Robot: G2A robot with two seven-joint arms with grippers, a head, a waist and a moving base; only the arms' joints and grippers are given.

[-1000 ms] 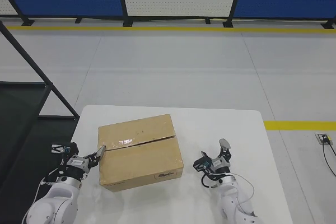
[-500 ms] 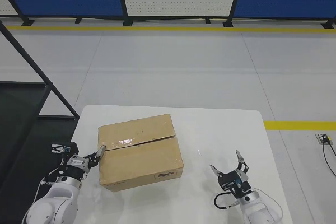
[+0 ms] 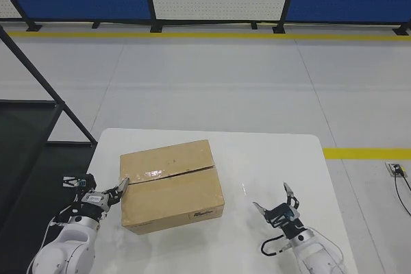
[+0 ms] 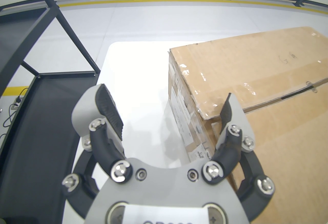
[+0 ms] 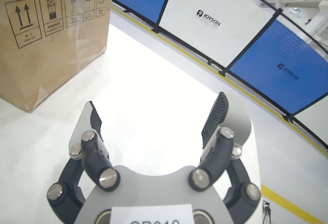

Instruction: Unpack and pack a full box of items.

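Observation:
A closed cardboard box (image 3: pixel 171 185) sits on the white table (image 3: pixel 274 157), its top flaps meeting at a slightly gapped seam. My left gripper (image 3: pixel 99 186) is open at the box's left end. In the left wrist view, one finger (image 4: pixel 228 109) rests against the top edge of the box (image 4: pixel 256 68) near the seam, and the other hangs over bare table; the left gripper (image 4: pixel 166 96) holds nothing. My right gripper (image 3: pixel 272 198) is open and empty over the table, to the right of the box and apart from it. The right wrist view shows the right gripper (image 5: pixel 156 104) beside the box's printed side (image 5: pixel 51 30).
A black metal frame with a dark shelf (image 3: pixel 27 137) stands just off the table's left edge. Blue and white partition panels (image 3: pixel 219 8) line the far floor. The table's right half, around the right gripper, is bare.
The right gripper has pulled back from beside the box toward the table's near right side and turned a little. The left gripper and the box have stayed still.

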